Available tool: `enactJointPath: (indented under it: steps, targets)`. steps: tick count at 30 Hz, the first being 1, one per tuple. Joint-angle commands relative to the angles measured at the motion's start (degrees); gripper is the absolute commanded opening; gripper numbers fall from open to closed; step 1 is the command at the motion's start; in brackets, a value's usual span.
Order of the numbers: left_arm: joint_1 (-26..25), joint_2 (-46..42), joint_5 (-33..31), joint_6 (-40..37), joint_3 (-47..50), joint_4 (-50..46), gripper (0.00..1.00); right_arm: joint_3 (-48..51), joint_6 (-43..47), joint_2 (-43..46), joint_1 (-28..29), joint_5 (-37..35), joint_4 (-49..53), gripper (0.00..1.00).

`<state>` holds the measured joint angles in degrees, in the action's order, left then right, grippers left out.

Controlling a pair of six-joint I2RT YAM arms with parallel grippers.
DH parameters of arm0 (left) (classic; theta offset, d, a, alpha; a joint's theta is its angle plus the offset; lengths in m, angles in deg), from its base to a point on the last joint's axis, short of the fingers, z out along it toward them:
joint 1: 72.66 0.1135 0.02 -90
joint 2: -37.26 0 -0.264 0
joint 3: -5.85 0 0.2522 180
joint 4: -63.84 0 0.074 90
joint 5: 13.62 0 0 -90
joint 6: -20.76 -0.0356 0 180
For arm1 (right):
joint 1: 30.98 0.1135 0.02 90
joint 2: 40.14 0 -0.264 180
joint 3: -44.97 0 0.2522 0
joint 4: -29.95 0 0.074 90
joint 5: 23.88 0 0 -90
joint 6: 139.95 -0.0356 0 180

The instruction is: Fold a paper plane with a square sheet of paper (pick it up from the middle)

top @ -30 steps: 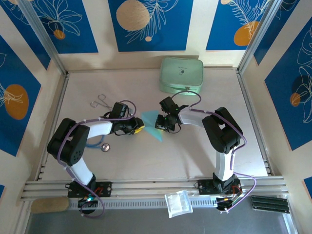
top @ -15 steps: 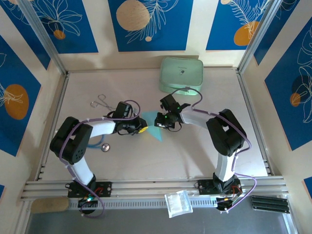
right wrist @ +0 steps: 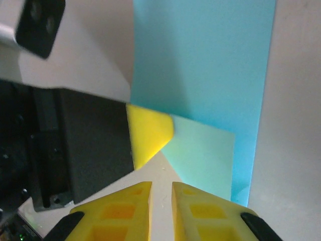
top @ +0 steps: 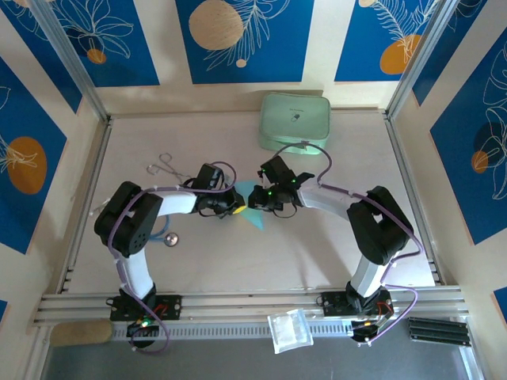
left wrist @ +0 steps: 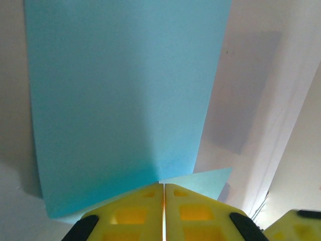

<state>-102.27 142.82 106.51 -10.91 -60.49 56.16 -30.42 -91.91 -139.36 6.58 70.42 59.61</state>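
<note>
Top view: the left arm has moved inward over mid-counter; the paper (top: 252, 207), partly folded, now lies between left gripper (top: 235, 207) and right gripper (top: 255, 198).

Left wrist: our left jaws have just closed, pads together on the paper's (left wrist: 120, 100) near edge.

Right wrist: right gripper (right wrist: 161, 196) jaws a narrow slit apart, paper (right wrist: 210, 65) just ahead; grip uncertain. We judge a crease is being set.

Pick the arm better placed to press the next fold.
Right, tentatively. The left pincer is shut, apparently pinching the blue paper, so it is anchoring. The right pincer sits at the paper's edge with a slight gap between fingers, seemingly free.
</note>
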Motion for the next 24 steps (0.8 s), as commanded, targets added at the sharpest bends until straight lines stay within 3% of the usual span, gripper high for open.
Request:
enactJointPath:
  steps: [1, 15, 24]
  targets:
    - [-0.6, 1.13, -0.97, 0.74, -1.64, -1.85, 0.09, 0.31, 0.16, -2.21, 0.5, 1.62, -0.96, 0.17]
    - [-0.65, -0.02, -1.16, 0.59, -2.02, -2.84, 0.11, -0.82, -1.44, -8.22, -0.62, -1.04, 0.14, 0.13]
    - [0.33, -7.57, -9.63, -0.2, 1.99, -8.14, 0.31, 0.41, -2.16, -8.67, -1.78, 0.41, -1.2, 0.15]
